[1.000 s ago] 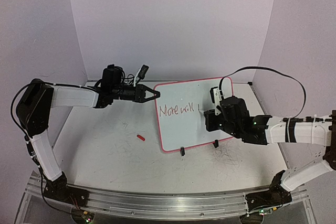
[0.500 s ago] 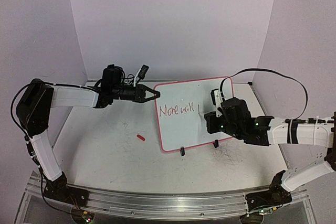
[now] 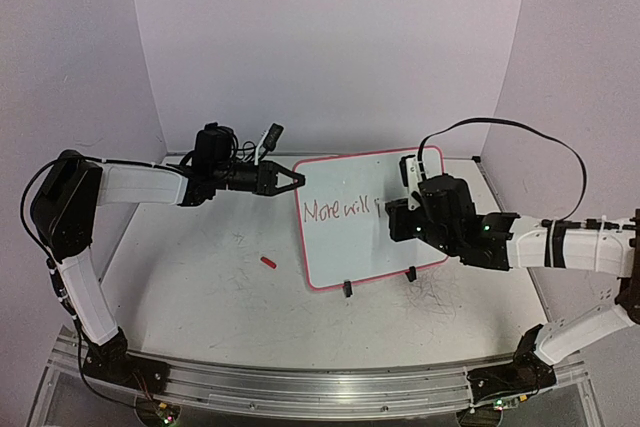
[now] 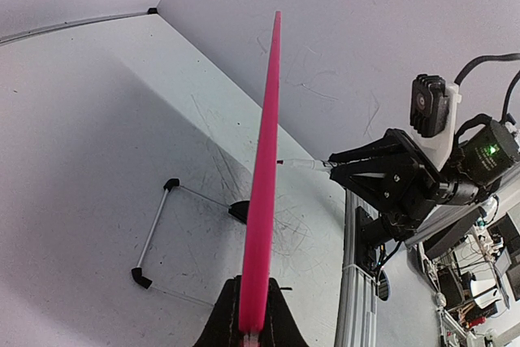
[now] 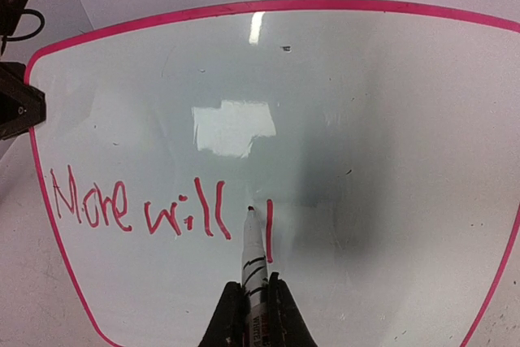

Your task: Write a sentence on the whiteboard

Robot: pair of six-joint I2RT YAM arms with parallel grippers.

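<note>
Small red piece (image 3: 267,261) lying on scuffed white table (image 3: 200,292); lilac walls (image 3: 330,47) behind.

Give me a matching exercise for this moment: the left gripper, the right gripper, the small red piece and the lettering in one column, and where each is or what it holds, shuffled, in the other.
1. left gripper
2. right gripper
3. small red piece
4. lettering

A. lying on the table, left of the whiteboard
B. shut on the marker
C. in red on the whiteboard's left part
D. clamped on the whiteboard's pink rim

Pairs: 1-D, 2-B, 3-A, 4-C.
</note>
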